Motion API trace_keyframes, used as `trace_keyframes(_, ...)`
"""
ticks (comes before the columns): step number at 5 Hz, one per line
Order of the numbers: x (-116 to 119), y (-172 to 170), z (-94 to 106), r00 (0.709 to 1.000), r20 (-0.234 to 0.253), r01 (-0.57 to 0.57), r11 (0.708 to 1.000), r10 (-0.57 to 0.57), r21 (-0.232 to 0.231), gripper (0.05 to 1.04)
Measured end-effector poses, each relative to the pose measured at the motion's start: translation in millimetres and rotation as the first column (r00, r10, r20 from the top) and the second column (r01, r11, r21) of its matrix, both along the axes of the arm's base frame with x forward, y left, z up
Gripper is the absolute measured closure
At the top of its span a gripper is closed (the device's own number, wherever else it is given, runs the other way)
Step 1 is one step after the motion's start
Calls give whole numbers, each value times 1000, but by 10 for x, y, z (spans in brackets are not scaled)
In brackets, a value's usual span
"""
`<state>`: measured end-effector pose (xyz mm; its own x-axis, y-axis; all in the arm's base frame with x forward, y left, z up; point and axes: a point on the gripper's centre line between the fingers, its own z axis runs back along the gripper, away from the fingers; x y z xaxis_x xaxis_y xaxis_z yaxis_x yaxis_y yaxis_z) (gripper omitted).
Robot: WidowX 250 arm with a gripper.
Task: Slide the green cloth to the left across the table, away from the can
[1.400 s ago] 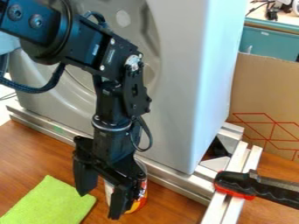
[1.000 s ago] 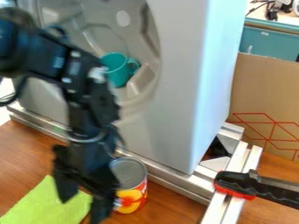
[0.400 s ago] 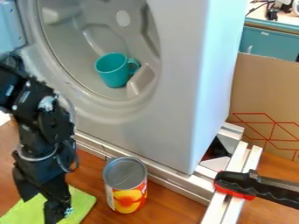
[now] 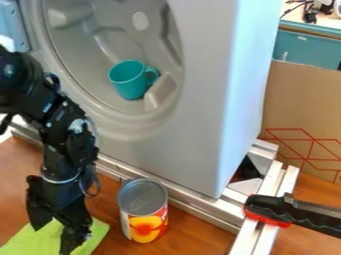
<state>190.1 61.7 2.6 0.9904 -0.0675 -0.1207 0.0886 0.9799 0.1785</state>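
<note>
The black gripper (image 4: pixel 53 234) hangs over the green cloth (image 4: pixel 93 236) at the lower left, its two fingers spread apart with nothing held between them. Right of the gripper, a tin can (image 4: pixel 143 211) with a red and yellow fruit label stands upright on the wooden table, apart from it. A teal mug (image 4: pixel 130 79) rests inside the drum of the grey machine, its handle to the right.
The grey machine (image 4: pixel 200 124) rises behind the arm, on a metal rail (image 4: pixel 190 206) along its base. At the lower right a black and red clamp (image 4: pixel 269 209) lies across metal profiles. Cardboard (image 4: pixel 306 114) stands at the right.
The gripper has moved left from in front of the can to over the green cloth, then slightly back right. The can and mug are now uncovered and unmoved.
</note>
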Motion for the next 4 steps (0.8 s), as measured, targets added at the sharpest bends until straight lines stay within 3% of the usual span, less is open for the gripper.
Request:
trace_keyframes(2, 46, 23, -230, 996, -89, -12, 1000, 13, 5, 83)
trace_keyframes(4, 72, 83, -270, 992, -125, -5, 1000, 6, 7, 83)
